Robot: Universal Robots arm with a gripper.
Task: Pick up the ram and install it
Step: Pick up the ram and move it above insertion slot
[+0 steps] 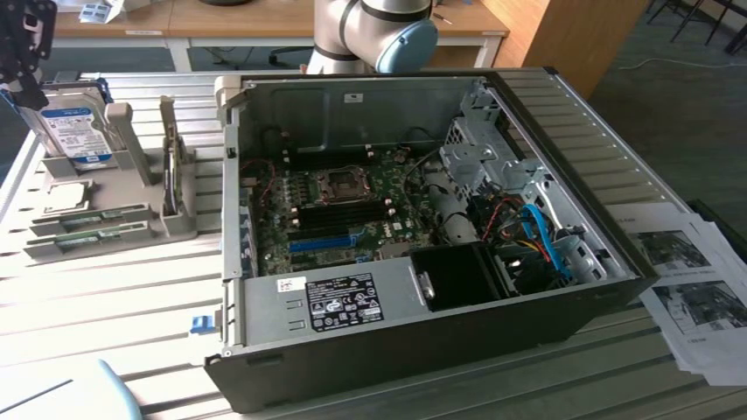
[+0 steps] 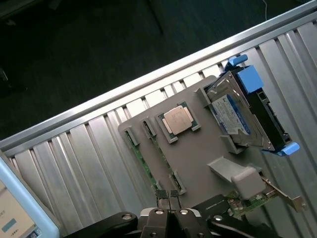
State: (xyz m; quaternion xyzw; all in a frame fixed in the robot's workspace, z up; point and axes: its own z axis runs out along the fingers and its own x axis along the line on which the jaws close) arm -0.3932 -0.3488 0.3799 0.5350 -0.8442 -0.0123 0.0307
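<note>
The ram [image 2: 142, 161] is a thin green strip lying in a slot of the grey parts holder [image 2: 198, 158]. A second green strip [image 2: 163, 153] lies beside it. In the exterior view the two strips [image 1: 87, 229] sit at the holder's front, on the exterior view's left. My gripper [image 2: 168, 197] hangs above the holder near one end of the strips, fingers shut together with nothing between them. From the exterior view the gripper [image 1: 24, 61] is a dark shape high over the holder's far side. The open computer case [image 1: 408, 236] shows its motherboard [image 1: 338, 210].
On the holder also rest a CPU [image 2: 178, 120], a silver hard drive with blue label [image 2: 235, 116] and an expansion card [image 2: 257, 198]. Printed papers [image 1: 688, 289] lie on the exterior view's right of the case. The slatted metal table [image 1: 117, 297] carries everything.
</note>
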